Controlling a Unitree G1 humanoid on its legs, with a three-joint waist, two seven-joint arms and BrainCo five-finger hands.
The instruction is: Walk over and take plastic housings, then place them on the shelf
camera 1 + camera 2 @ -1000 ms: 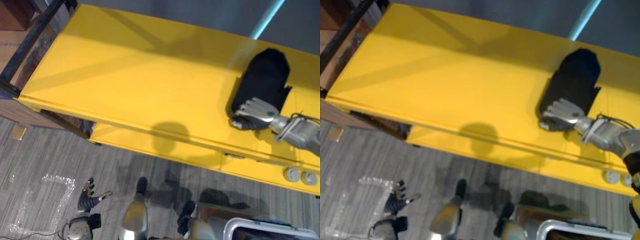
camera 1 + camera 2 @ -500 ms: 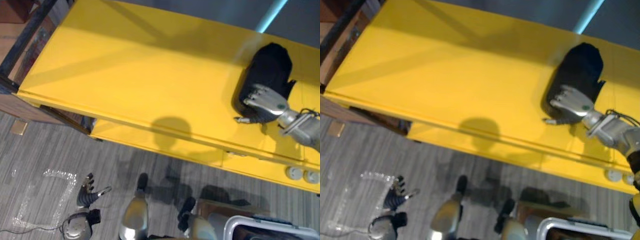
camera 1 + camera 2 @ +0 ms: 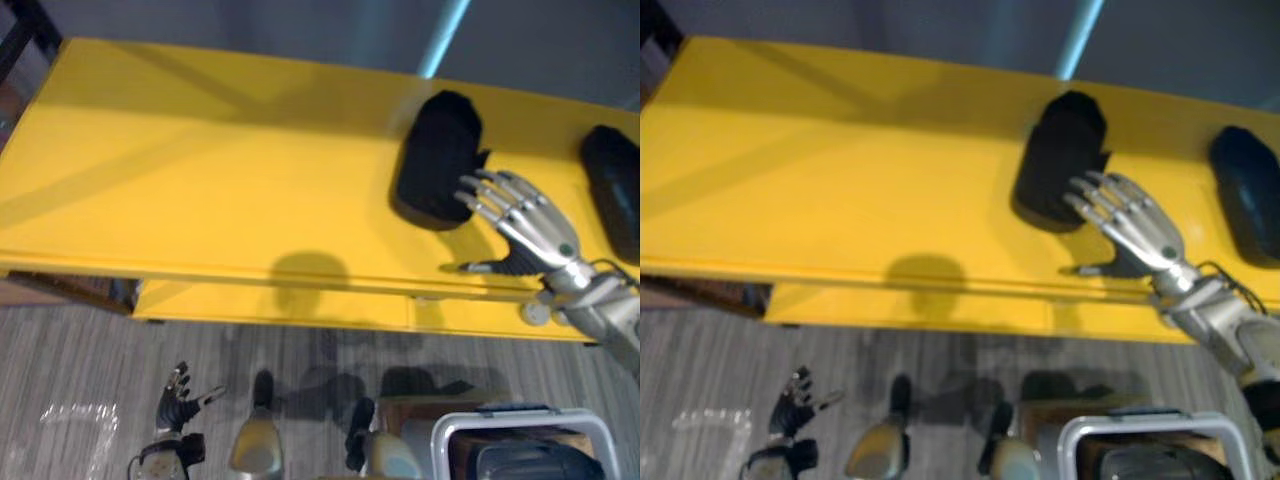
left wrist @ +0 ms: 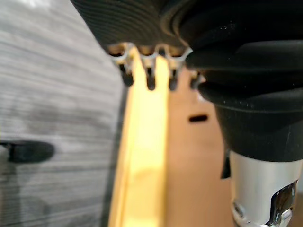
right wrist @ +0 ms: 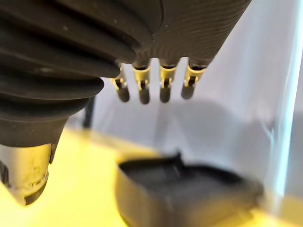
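Your right hand, spread wide and empty at right of frame, hovers beside the housing lying on the shelf (placement looks done).

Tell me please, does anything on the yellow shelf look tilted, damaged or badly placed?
Nothing stands out. The left housing and the right housing both lie flat on the yellow shelf, apart and back from its front edge. The right hand is open beside the left housing, gripping nothing.

Three black housings, one yellow shelf, one white-rimmed bin.
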